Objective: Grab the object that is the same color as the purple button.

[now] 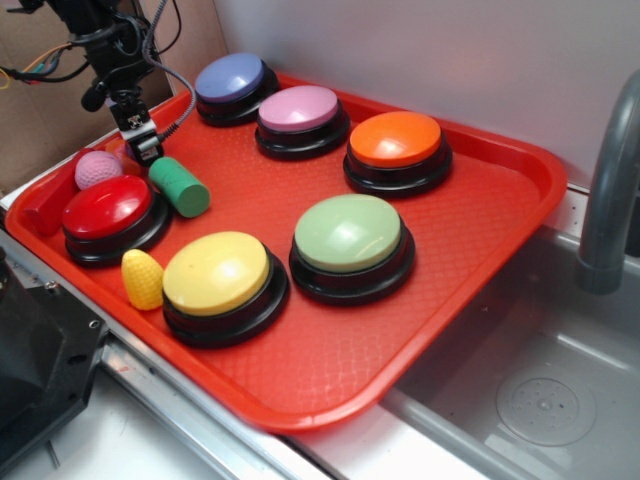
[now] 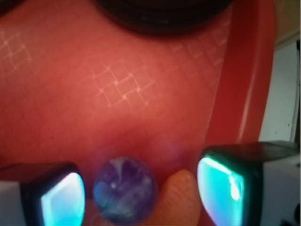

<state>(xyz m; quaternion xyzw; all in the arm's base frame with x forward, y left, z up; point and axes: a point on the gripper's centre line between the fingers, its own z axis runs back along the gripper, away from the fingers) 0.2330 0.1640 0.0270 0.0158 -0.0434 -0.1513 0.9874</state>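
Progress looks midway: the claw [image 2: 141, 188] is already lined up on the target but nothing is gripped yet. Wrist view shows the purple ball [image 2: 124, 189] sitting on the red tray [image 2: 117, 89] between the two fingers [image 2: 63, 200], nearer the left one in that view, no visible contact on either pad; jaws stand apart. An orange curved piece [image 2: 181, 200] lies just beside the ball, also inside the gap, close to the other finger. Left to do, by my read: close on the ball and lift, without pinching the orange piece too. Pose: in the exterior view the arm hangs down over the tray's far left corner, claw [image 1: 143, 145] pointing down, low over the tray, with the pink ball [image 1: 98, 169] and green cylinder [image 1: 180, 187] near it; the purple ball cannot be made out there.
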